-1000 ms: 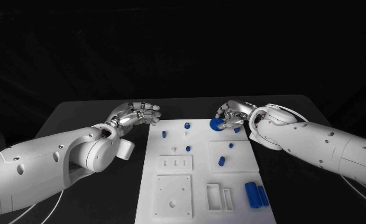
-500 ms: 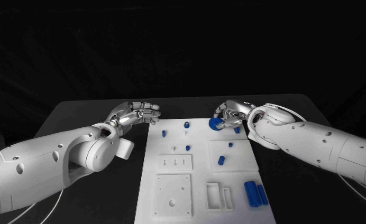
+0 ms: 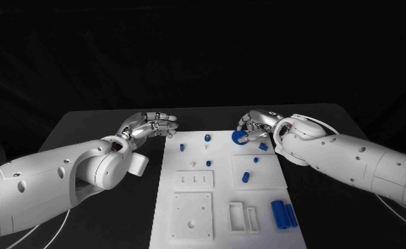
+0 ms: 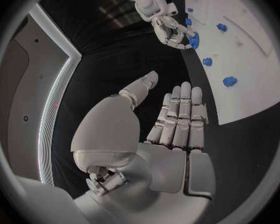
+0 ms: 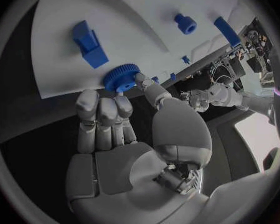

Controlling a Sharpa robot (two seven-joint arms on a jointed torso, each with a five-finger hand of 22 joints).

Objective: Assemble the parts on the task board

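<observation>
Right hand [image 3: 252,127]: pinched the blue gear [image 3: 240,137] at the task board [image 3: 222,214] upper right.
Left hand [image 3: 151,125]: empty, fingers apart.
Advice: gear should be lowered level onto its seat.

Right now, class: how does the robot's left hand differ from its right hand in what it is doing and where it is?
1. The right hand pinches a blue toothed gear; the left hand holds nothing, fingers apart.
2. The right hand is at the far right corner of the white task board; the left hand is off the board's left side, above the black table.
Both are silver hands on white arms.
</observation>
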